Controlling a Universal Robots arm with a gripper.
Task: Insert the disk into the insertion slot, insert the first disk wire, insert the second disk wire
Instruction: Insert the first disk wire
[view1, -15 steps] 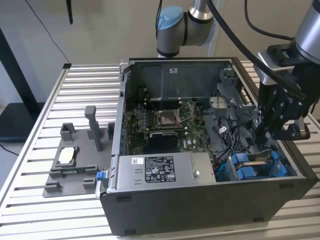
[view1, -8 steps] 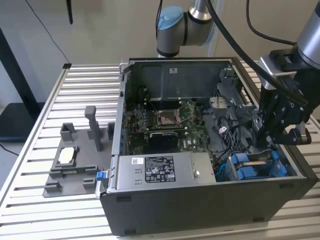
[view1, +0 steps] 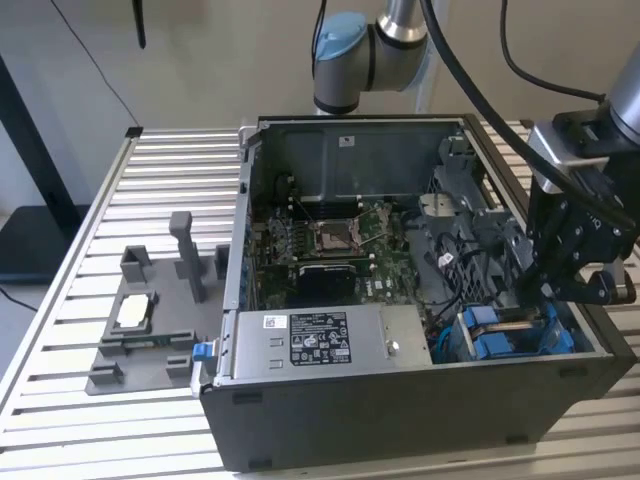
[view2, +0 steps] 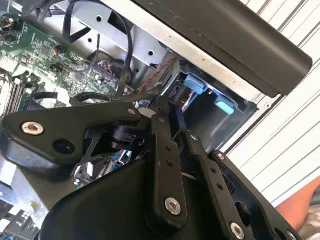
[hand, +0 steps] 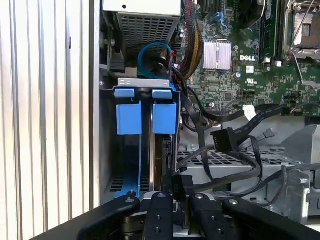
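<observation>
The disk, a drive clipped in a bright blue plastic carrier frame, stands on edge inside the insertion slot, a dark grey metal drive bay. That bay is in the corner of the open black computer case nearest the camera, at the exterior view's right. In the exterior view the blue carrier shows just below the case rim.

The black robot gripper hangs directly over the end of the disk opposite its blue tabs. A small black plug on a black cable sits right at its tip. I cannot tell whether the pincer is pinching that plug or merely close around it.

Beside the bay lie the green motherboard and a grey labelled power-supply box. The case rests on a slatted aluminium table.
</observation>
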